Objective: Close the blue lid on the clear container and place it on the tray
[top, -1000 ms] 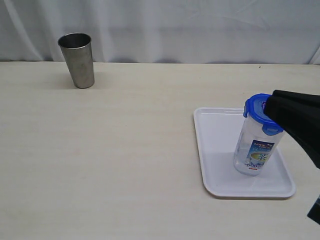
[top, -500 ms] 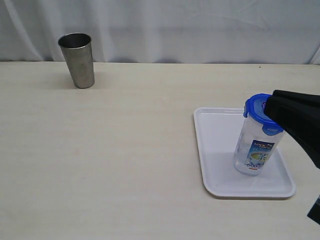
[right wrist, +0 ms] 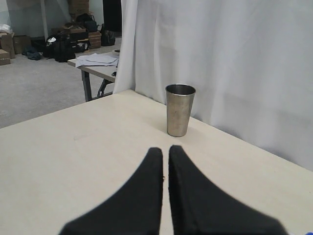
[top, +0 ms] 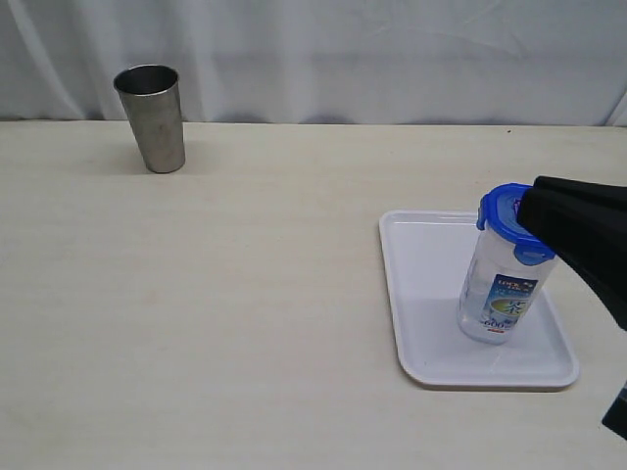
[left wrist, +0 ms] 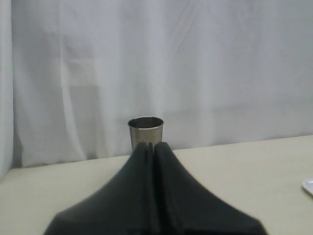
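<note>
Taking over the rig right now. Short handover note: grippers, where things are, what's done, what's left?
Left gripper: shut, empty, pointing toward the steel cup.
Right gripper: shut, empty, raised clear of the blue lid.
The blue lid sits on the clear container, which stands on the tray.
Done: lid on, container on tray.
Left: can't tell whether the flaps are snapped. Check them.

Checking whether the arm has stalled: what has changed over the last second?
The left gripper moved lower and turned; nothing else visibly changed. The right gripper stays still, raised clear of the blue lid, which sits on the clear container standing on the tray; the steel cup is unmoved.
</note>
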Available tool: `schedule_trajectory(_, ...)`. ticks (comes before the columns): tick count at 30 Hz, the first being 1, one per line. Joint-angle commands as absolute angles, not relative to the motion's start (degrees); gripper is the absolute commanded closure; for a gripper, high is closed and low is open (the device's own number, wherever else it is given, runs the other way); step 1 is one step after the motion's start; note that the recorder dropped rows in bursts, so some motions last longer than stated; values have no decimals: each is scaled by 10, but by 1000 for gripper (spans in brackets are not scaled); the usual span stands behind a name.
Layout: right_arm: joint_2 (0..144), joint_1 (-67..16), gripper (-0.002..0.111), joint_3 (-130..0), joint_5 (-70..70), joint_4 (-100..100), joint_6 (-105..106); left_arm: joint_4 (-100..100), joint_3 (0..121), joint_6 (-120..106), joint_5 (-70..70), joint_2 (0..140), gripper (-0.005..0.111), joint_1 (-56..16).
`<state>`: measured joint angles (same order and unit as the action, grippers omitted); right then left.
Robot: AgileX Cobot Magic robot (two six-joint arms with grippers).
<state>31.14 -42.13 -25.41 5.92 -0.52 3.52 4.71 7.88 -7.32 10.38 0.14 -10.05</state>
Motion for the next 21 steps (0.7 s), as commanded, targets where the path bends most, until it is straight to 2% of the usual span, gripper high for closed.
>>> schedule_trajectory(1,310,-421,104,-253,59,-4,34,51,51,-72,107,0,107,-99)
schedule_trajectory(12,310,-421,104,-253,59,-4,34,50,0,-72,95,0,107,-99)
schedule_trajectory(17,310,-421,104,-253,59,-4,34,48,0,-72,179,0,107,-99)
schedule_trajectory(21,310,-421,104,-253,59,-4,34,48,0,-71,182,0,107,-99)
